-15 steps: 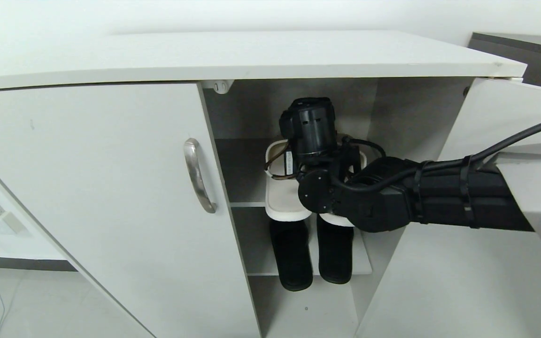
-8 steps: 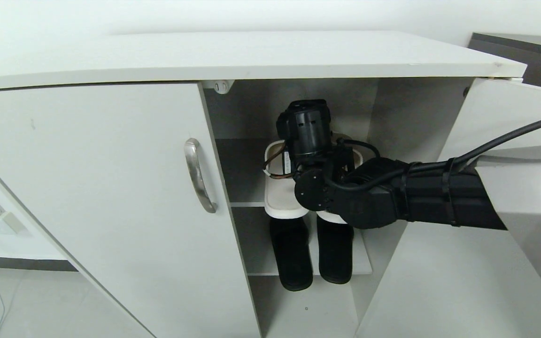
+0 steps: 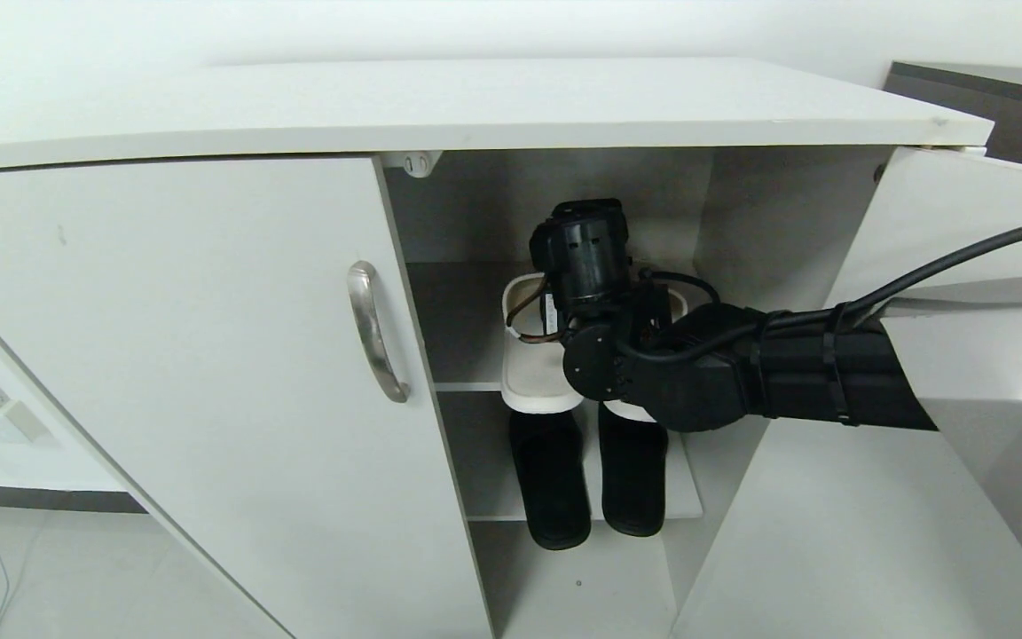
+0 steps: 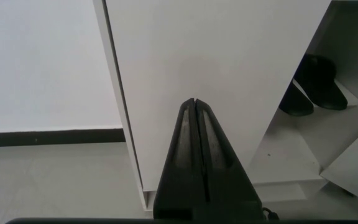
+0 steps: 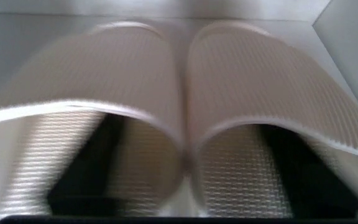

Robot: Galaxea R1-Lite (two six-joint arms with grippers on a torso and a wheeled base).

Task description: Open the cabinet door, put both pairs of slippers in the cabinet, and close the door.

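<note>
Well past halfway, by the look of it. Opened and swung wide: the right-hand cabinet door (image 3: 946, 222). Shut: the left-hand door (image 3: 165, 355) with its metal handle (image 3: 375, 330).

On the lower shelf (image 3: 681, 497), side by side, the black slippers (image 3: 551, 484), heels just over the shelf's front edge. On the upper shelf (image 3: 458, 328), the white slippers (image 3: 533, 377), also side by side, heels hanging out past the edge above the black pair.

Inside the cabinet (image 3: 475, 98), right over the toe ends of the white pair, the right gripper (image 5: 188, 180); open, the pair released. Outside, down low before the shut left-hand door, the left gripper (image 4: 194, 109), clenched on nothing.

Left to do, judging from this: seat the white pair further back on the shelf if needed, draw the right arm out clear of the opening, then swing the right-hand door closed. Worth minding: the overhanging heels, likely to foul the door or tip off the shelf edge.
</note>
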